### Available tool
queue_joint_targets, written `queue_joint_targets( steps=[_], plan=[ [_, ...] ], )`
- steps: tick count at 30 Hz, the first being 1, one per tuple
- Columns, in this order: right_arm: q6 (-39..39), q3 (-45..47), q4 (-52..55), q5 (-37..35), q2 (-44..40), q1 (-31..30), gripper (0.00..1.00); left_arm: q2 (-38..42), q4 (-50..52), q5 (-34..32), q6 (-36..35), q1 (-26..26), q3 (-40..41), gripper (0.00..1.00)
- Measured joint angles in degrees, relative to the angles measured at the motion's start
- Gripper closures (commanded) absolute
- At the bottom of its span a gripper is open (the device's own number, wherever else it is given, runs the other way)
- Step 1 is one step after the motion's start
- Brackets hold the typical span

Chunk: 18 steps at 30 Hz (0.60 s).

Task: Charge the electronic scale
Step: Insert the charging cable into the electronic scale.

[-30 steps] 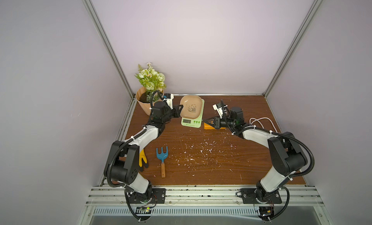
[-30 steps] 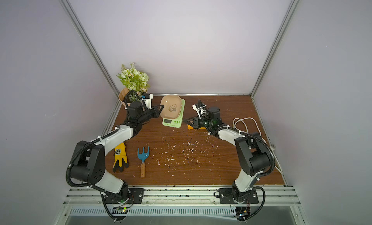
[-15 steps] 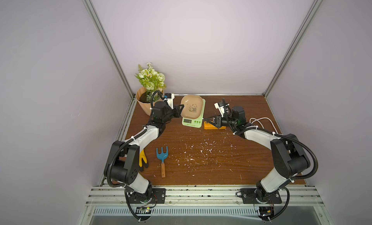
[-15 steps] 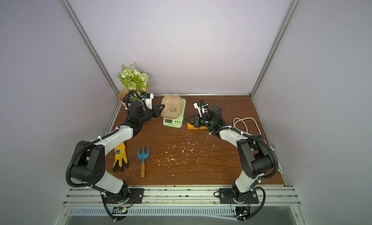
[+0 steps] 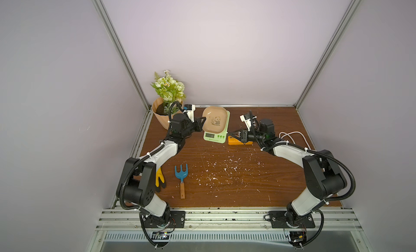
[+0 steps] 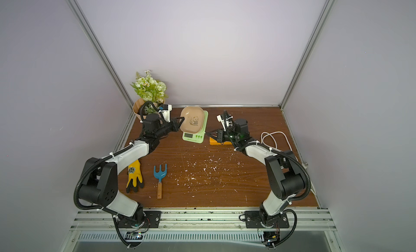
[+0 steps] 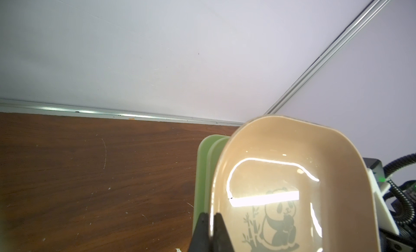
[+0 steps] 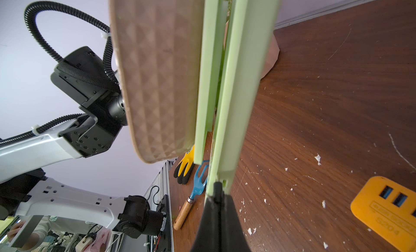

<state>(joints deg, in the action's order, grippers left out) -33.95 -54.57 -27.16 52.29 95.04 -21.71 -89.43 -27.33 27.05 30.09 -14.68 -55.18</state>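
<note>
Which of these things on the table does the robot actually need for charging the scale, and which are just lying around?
For the job: electronic scale, tray rim pinched by the left gripper; right gripper, shut, at its side; orange power strip; probably the white cable.

Just lying about: potted flowers; yellow glove; blue hand fork; white crumbs.

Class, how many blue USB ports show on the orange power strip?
3, side by side on the orange power strip: one port, its neighbour, a third cut off by the picture's right edge. More may be hidden past the picture's edge.
</note>
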Motion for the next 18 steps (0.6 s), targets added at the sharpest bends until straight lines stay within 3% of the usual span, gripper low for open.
queue_joint_targets(
  steps=[18],
  plan=[
    [0.0, 0.0, 0.0, -0.2, 0.0, 0.0, 1.0, 0.0, -1.7, -1.0, 0.4, -0.2, 0.1, 1.0]
  ],
)
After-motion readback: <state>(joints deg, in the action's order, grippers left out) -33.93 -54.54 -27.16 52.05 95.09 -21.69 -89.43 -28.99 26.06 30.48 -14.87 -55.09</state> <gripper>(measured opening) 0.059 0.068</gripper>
